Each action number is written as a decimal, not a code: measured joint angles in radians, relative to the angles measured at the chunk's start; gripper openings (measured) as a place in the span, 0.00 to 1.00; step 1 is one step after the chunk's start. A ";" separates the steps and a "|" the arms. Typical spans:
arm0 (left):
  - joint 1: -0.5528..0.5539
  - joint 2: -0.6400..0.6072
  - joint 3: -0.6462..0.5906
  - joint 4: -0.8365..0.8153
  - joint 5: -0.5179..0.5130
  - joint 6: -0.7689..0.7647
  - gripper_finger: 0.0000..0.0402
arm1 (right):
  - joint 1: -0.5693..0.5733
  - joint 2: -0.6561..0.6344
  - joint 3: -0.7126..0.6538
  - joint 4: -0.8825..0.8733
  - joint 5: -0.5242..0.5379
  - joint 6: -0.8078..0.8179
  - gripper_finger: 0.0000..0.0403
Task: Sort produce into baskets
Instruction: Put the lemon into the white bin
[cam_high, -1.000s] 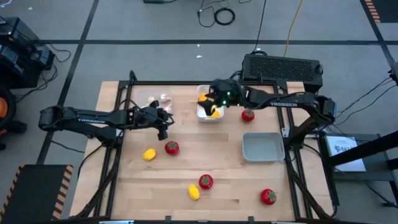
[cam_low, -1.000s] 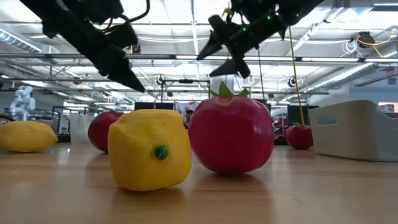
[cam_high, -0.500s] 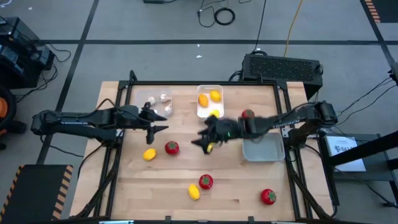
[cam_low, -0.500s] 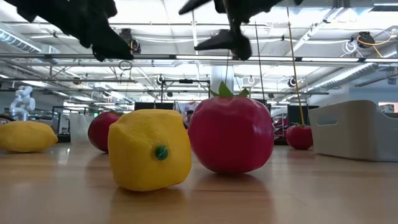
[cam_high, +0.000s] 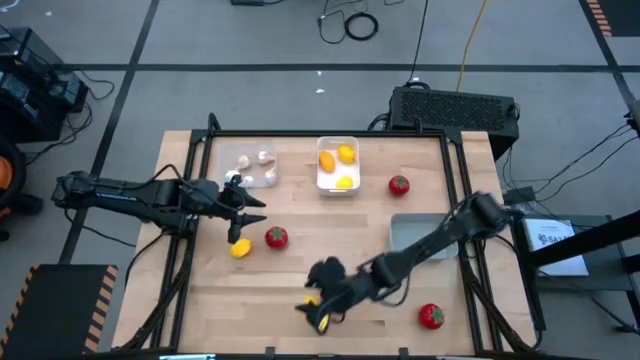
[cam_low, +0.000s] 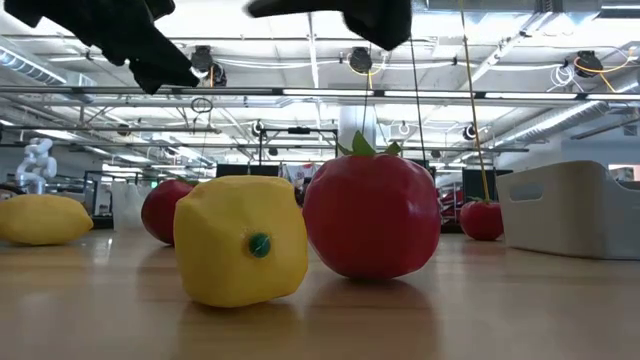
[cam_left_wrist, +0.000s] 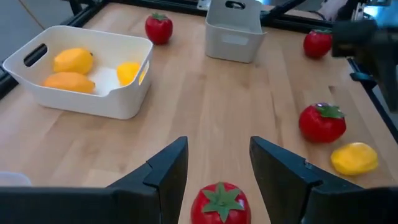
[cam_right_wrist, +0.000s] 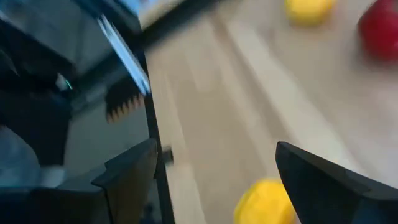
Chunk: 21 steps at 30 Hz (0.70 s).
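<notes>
My left gripper (cam_high: 252, 205) is open and empty, just far of a red tomato (cam_high: 276, 238) that shows between its fingers in the left wrist view (cam_left_wrist: 219, 202). A yellow fruit (cam_high: 240, 248) lies beside the tomato. My right gripper (cam_high: 312, 305) is open and empty above a yellow fruit (cam_high: 322, 322) near the front edge; the fruit shows between its fingers in the right wrist view (cam_right_wrist: 264, 202). The white basket (cam_high: 322, 181) holds three yellow and orange fruits. The clear basket (cam_high: 243, 154) holds garlic bulbs. The grey basket (cam_high: 405, 238) is partly under the right arm.
Loose tomatoes lie at the far right (cam_high: 398, 184) and near right (cam_high: 430, 316). Another tomato (cam_left_wrist: 322, 121) sits by the front yellow fruit, hidden under the right gripper in the high view. A large black box (cam_high: 455, 108) stands beyond the far edge.
My right gripper has swept from over the white basket toward the table's near edge, and now hangs over the front yellow fruit. My left gripper has shifted a little toward the table's left and near edges. No produce has moved.
</notes>
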 joint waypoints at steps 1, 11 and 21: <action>-0.009 0.000 0.000 0.004 -0.013 -0.006 0.45 | 0.005 0.036 0.056 -0.068 -0.018 0.021 0.79; -0.094 0.000 0.000 0.107 -0.084 -0.028 0.45 | 0.025 0.346 0.624 -0.725 -0.089 0.259 0.79; -0.195 0.047 0.000 0.099 -0.138 -0.061 0.45 | 0.031 0.480 0.742 -0.815 -0.110 0.341 0.79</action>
